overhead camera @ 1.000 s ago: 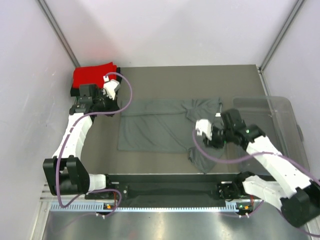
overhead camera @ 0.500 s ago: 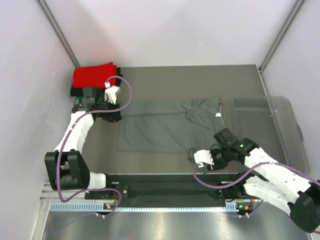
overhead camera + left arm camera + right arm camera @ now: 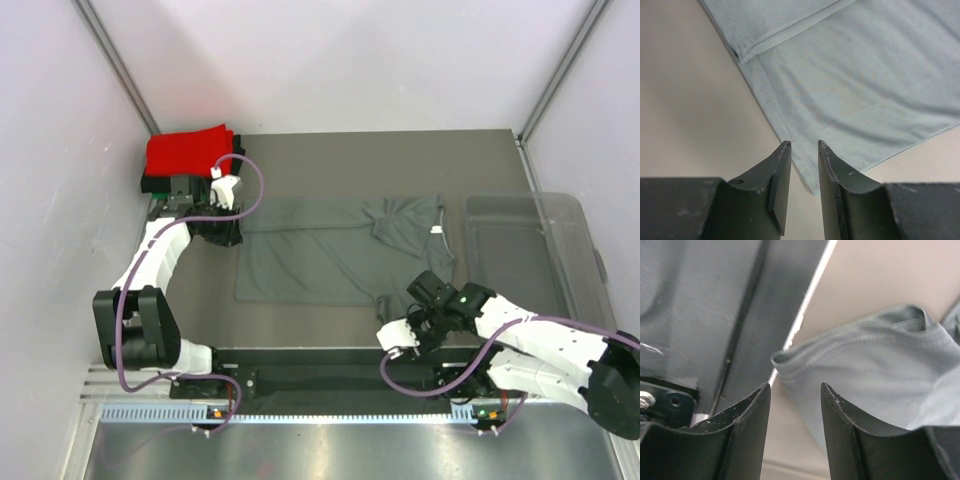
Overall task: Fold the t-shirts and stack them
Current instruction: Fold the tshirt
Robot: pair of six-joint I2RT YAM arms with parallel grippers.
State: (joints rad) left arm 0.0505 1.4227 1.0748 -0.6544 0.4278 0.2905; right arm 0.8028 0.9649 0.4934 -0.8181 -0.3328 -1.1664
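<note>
The dark grey t-shirt (image 3: 320,255) lies mid-table with its far side folded over. My left gripper (image 3: 226,232) is above its left edge, toward the near left corner. In the left wrist view this gripper (image 3: 804,145) stands open by a narrow gap, over the hem corner of the shirt (image 3: 855,75), gripping nothing. My right gripper (image 3: 400,318) is low at the shirt's near right sleeve. In the right wrist view it (image 3: 795,386) is open, with the sleeve's hemmed edge (image 3: 865,365) just ahead of the jaws. A folded red t-shirt (image 3: 185,150) tops a dark stack at the back left.
A clear plastic bin (image 3: 580,205) stands along the table's right side. The black base rail (image 3: 330,365) runs along the near edge, close to my right gripper, and shows as a dark strip (image 3: 740,315) in the right wrist view. Walls enclose the table.
My right gripper dropped from over the shirt's right side to the near sleeve, and the big cloth flap there no longer shows. My left gripper opened and shifted slightly toward the hem corner.
</note>
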